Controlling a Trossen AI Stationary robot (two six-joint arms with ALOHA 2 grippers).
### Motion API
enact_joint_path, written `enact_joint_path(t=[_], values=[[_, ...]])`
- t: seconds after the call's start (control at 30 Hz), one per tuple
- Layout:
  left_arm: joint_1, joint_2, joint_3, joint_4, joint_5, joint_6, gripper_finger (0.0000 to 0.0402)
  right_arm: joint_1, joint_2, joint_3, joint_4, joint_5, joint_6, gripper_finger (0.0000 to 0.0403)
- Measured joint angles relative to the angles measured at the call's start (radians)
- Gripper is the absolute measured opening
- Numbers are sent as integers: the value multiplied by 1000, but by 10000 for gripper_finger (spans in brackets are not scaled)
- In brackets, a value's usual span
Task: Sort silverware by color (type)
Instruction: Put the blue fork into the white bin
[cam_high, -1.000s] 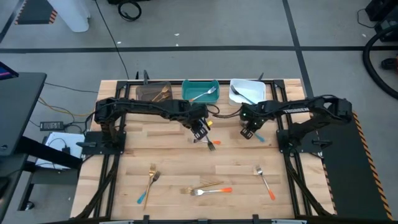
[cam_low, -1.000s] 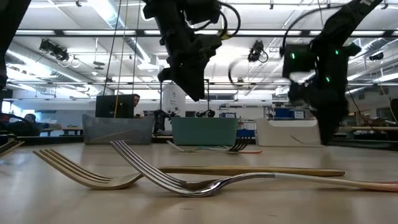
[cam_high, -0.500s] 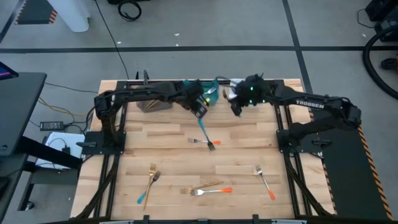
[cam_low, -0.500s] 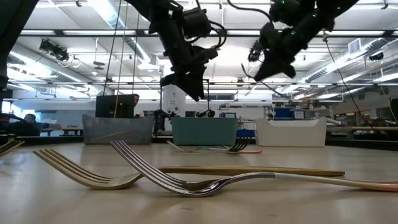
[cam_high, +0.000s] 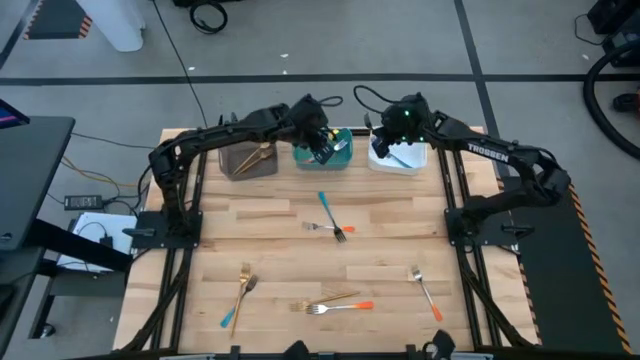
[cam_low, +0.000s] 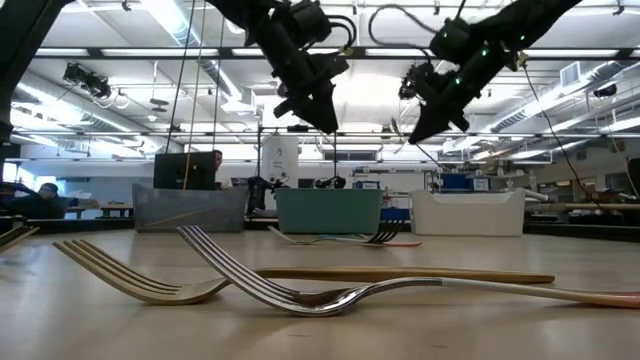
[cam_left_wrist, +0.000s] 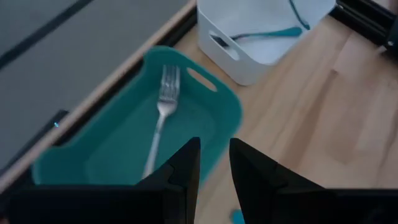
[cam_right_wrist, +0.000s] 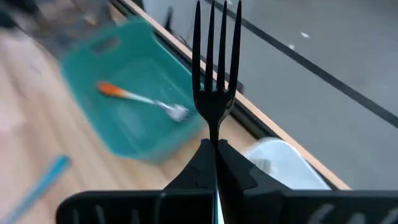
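Observation:
My right gripper (cam_right_wrist: 215, 155) is shut on a silver fork (cam_right_wrist: 215, 74) with a teal-blue handle. It hovers over the end of the white bin next to the teal bin (cam_right_wrist: 140, 124). My left gripper (cam_left_wrist: 214, 168) hangs above the teal bin (cam_left_wrist: 124, 149), its fingers a narrow gap apart with nothing between them. One orange-handled fork (cam_left_wrist: 158, 118) lies in that bin. A teal-handled utensil (cam_high: 325, 205) and an orange-handled fork (cam_high: 337, 231) lie flat on the table's middle. Gold utensils sit in the brown bin (cam_high: 250, 155). My right gripper pinches the fork between its two fingers where the neck (cam_right_wrist: 215, 134) meets the teal-blue handle (cam_right_wrist: 216, 208). The fork runs along the fingers, and its tines (cam_right_wrist: 215, 37) stick out past the fingertips. It is lifted clear of the table and bins.
Several more pieces lie near the table's near edge: a gold fork (cam_high: 243, 285), a teal-handled piece (cam_high: 231, 317), a gold and an orange-handled fork crossed (cam_high: 335, 303), and an orange-handled fork (cam_high: 426, 292). The three bins line the far edge. People show in the room beyond.
Both grippers rose from the table's middle and swung toward the far edge. The right one lifted the teal-handled fork clear and carried it to the bins. The left one left the middle forks on the table and came over the teal bin holding nothing.

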Motion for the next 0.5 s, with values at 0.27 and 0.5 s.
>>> enact_joint_path(t=[0.27,0.5], values=[[81,0,1,21,0,103,96,-103,119,0,-129,30,-145,4],[132,1,1,25,0,153,95,-129,190,0,-152,49,-178,30]])
